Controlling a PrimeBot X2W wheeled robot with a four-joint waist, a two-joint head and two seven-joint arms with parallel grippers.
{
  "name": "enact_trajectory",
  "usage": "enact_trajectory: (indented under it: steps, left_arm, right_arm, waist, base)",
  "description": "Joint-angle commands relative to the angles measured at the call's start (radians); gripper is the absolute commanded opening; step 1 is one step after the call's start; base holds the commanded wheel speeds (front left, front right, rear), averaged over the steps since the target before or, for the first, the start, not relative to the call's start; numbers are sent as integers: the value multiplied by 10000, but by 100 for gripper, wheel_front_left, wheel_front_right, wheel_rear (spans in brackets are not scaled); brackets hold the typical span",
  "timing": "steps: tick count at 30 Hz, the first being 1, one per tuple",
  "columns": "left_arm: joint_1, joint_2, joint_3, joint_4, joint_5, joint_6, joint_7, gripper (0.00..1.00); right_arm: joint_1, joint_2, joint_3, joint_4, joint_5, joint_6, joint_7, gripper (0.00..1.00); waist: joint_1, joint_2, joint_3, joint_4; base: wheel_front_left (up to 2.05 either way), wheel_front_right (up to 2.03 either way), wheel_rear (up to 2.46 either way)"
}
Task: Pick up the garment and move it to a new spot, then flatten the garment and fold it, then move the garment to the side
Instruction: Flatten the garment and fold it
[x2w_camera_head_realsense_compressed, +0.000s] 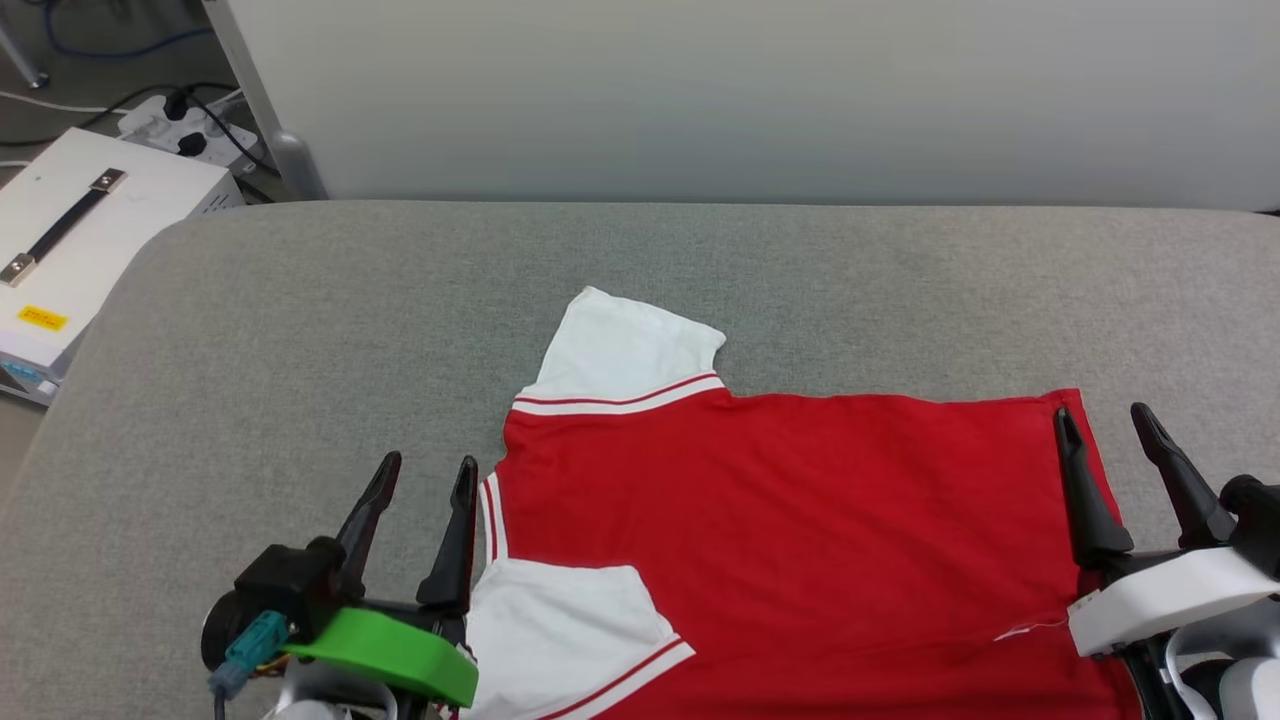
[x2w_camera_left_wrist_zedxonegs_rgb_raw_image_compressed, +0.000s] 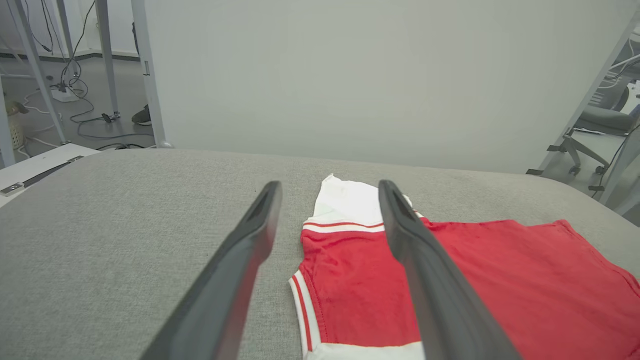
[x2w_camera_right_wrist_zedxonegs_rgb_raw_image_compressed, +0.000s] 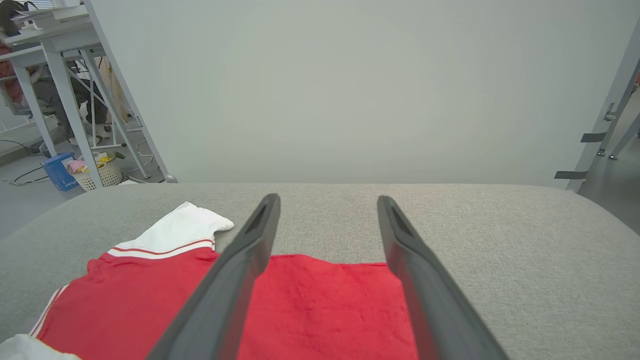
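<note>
red jersey-knit T-shirt (x2w_camera_head_realsense_compressed: 800, 520), white short sleeves, red-and-white striped trim | spread flat, plain red side up, lightly wrinkled | on grey woven-fabric surface (x2w_camera_head_realsense_compressed: 300, 330), toward its near edge | collar end left, hem right | far sleeve (x2w_camera_head_realsense_compressed: 620, 345) points away, near sleeve (x2w_camera_head_realsense_compressed: 560, 625) folded back over the body

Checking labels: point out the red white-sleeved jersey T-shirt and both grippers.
red white-sleeved jersey T-shirt (x2w_camera_head_realsense_compressed: 800, 520), head view, red body.
left gripper (x2w_camera_head_realsense_compressed: 430, 458), head view, between jaws.
right gripper (x2w_camera_head_realsense_compressed: 1101, 408), head view, between jaws.
</note>
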Motion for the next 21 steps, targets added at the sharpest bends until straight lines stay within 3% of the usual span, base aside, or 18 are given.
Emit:
enact_trajectory:
  steps: [1, 12, 17, 21]
  left_arm:
    - [-469, 75, -44, 31, 59, -106, 125, 100]
    - [-4191, 1363, -1348, 471, -945, -539, 3429, 100]
    - [-6375, 2163, -2357, 851, -2388, -552, 5677, 100]
    - [-7810, 2469, -2810, 1624, -3920, -553, 7908, 100]
  right_arm:
    - [-217, 31, -6, -58, 142, -7, 93, 100]
    - [-1054, 124, 273, -394, 475, -7, -14, 100]
    - [-1550, 290, 633, -218, 545, -7, -337, 100]
    - [-1783, 501, 860, 74, 841, -7, -610, 100]
  waist:
    - [0, 120, 368, -192]
    - [0, 120, 2253, -1122]
    - [0, 120, 3031, -1658]
    - [0, 120, 3405, -2018]
  base:
    - [0, 0, 0]
    - [0, 0, 0]
    - [0, 0, 0]
    - [0, 0, 0]
